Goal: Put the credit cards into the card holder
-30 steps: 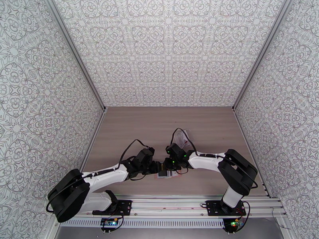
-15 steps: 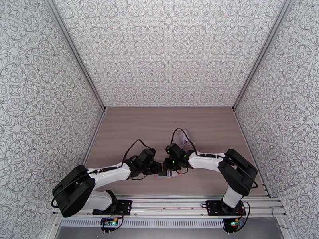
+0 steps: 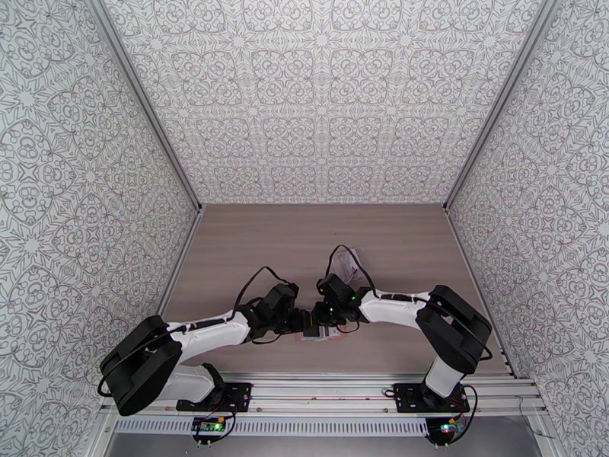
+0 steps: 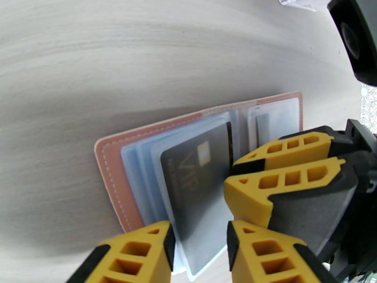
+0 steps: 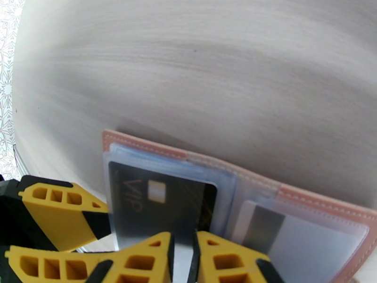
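The card holder lies open on the table, pink outside with blue-grey clear pockets. A black credit card marked VIP sits partly inside a clear pocket leaf on one half. My left gripper stands open, its fingers on either side of that card's near end. My right gripper is nearly shut, pinching the pocket leaf's edge beside the card. A pale card with a dark band shows in a pocket of the other half. In the top view the arms hide most of the holder.
A crinkly clear pouch lies just beyond the right wrist. The two grippers nearly touch over the holder, close to the table's near edge. Patterned walls close in the left, right and far sides.
The left arm has shifted a little toward the holder and its jaws have narrowed slightly. The right arm has stayed in place.
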Controlling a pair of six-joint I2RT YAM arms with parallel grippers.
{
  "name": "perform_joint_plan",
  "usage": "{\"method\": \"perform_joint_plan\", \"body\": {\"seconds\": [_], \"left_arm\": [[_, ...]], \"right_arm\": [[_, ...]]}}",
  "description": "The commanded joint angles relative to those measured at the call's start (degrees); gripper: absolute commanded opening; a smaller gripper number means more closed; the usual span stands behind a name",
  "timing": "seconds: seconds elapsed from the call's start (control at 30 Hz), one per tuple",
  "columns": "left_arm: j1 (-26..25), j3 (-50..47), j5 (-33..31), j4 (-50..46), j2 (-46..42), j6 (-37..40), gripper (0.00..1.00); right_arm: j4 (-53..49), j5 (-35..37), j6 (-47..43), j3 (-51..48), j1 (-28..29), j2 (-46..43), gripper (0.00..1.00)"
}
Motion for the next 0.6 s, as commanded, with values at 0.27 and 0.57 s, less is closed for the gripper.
{"method": "perform_joint_plan", "body": {"seconds": [0.27,0.57], "left_arm": [[-1.3,1.52,5.29,7.13,1.64,-1.97,0.39],[-1.71,1.71,2.48,4.53,0.91,-1.71,0.39]], "right_arm": [[-4.92,2.91,-1.35,-0.09,0.28,-6.49,0.36],[-5.44,3.73,-2.31,-1.23,-0.51,-6.93,0.26]]}}
